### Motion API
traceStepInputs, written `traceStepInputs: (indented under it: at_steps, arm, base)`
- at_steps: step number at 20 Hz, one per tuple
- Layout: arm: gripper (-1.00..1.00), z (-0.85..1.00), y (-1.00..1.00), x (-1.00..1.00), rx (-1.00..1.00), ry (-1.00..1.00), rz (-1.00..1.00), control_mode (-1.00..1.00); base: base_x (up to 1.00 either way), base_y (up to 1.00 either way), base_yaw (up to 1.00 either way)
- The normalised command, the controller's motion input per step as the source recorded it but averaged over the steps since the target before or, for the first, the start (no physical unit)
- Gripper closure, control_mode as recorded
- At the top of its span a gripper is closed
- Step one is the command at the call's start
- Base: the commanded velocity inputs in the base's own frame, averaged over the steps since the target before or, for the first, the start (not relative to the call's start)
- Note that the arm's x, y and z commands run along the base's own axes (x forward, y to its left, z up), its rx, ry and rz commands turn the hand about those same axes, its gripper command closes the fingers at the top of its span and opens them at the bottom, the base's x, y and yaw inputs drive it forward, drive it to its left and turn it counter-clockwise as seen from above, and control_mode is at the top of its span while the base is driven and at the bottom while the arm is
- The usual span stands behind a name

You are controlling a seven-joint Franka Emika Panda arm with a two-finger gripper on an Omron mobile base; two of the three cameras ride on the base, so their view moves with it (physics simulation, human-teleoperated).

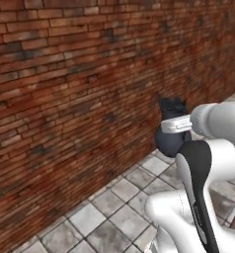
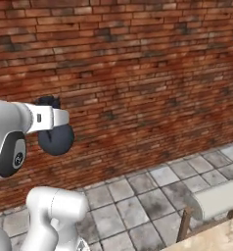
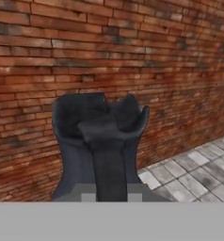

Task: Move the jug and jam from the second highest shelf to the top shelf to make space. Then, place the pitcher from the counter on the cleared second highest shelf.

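Note:
The dark blue-black pitcher (image 1: 170,143) hangs in the air in front of a brick wall, well above the floor. My gripper (image 1: 175,123) is shut on its handle, below the wavy rim, and the round belly hangs below the hand. From the other side the pitcher (image 2: 56,140) shows under the gripper (image 2: 57,117). In the hand view, the pitcher's flared rim (image 3: 76,120) sits close up, and its dark handle runs down from it to between the gripper's fingers. The jug, the jam, both shelves and the counter are out of view.
A red-brown brick wall (image 2: 152,63) stands close ahead. Below it lies a grey tiled floor (image 1: 109,207). A stool with a pale cushion (image 2: 217,198) and brown legs stands at the lower right, beside the corner of a beige surface (image 2: 221,241).

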Motion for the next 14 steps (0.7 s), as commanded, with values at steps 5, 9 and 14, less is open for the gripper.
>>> traceStepInputs:
  at_steps: [5, 9, 14]
  arm:
    - [1.00, 0.00, 0.00, 0.00, 0.00, 0.00, 0.00, 1.00]
    - [1.00, 0.00, 0.00, 0.00, 0.00, 0.00, 0.00, 1.00]
    - [1.00, 0.00, 0.00, 0.00, 0.00, 0.00, 0.00, 1.00]
  base:
    - [1.00, 0.10, -0.48]
    - [1.00, 0.10, -0.48]
    - [0.99, 0.07, -0.47]
